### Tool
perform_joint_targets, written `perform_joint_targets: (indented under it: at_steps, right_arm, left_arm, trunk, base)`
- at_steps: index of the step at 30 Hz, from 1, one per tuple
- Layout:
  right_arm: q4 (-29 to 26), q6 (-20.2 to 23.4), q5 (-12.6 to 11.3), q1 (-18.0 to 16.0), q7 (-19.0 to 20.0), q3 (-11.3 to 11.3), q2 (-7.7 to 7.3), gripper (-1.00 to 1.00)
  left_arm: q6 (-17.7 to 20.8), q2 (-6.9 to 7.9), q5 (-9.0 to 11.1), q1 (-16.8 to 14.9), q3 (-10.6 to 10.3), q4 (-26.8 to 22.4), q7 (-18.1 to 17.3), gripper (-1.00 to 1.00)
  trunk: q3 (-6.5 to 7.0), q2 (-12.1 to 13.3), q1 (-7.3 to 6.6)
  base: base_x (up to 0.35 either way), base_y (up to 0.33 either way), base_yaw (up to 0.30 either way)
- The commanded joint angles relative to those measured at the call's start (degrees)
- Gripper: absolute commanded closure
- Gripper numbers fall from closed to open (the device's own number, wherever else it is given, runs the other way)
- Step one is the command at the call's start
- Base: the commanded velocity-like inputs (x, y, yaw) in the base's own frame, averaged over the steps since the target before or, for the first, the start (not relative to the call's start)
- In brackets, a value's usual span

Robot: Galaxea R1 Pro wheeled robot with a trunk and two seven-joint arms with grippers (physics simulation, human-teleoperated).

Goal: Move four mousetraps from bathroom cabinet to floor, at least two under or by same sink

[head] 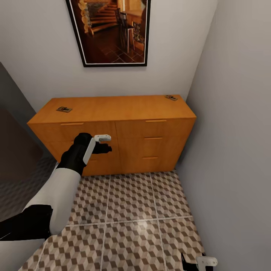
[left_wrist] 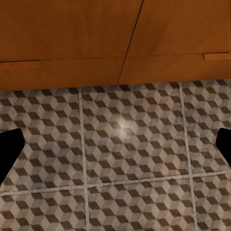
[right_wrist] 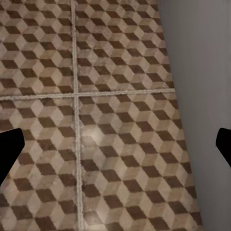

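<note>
The orange-brown cabinet stands against the back wall, and its drawer fronts also fill part of the left wrist view. Two mousetraps lie on its top: one near the left end, one at the far right corner. My left gripper hovers open in front of the upper left drawers, below the cabinet top, with nothing between its fingers. My right gripper hangs low at the right over the bathroom floor, open and empty. The sink is out of view.
A grey wall closes the right side, close to the cabinet's end. A dark panel stands at the left. A framed picture hangs above the cabinet. Patterned floor tiles stretch in front of it.
</note>
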Motion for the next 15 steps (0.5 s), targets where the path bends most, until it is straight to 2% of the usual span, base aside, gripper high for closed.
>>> perform_joint_targets:
  at_steps: [1, 15]
  right_arm:
    - [0.02, -0.15, -0.54, -0.03, -0.1, 0.53, 0.0, -1.0]
    - [0.02, -0.15, -0.54, -0.01, -0.1, 0.53, 0.0, -1.0]
  left_arm:
    - [0.22, -0.04, 0.34, -0.03, 0.09, -0.04, 0.35, -1.0]
    - [0.22, -0.03, 0.34, -0.03, 0.06, -0.04, 0.34, -1.0]
  trunk:
    - [0.05, -0.02, 0.0]
    - [1.29, -0.02, 0.0]
  base:
    - [0.0, 0.0, 0.0]
    - [0.0, 0.0, 0.0]
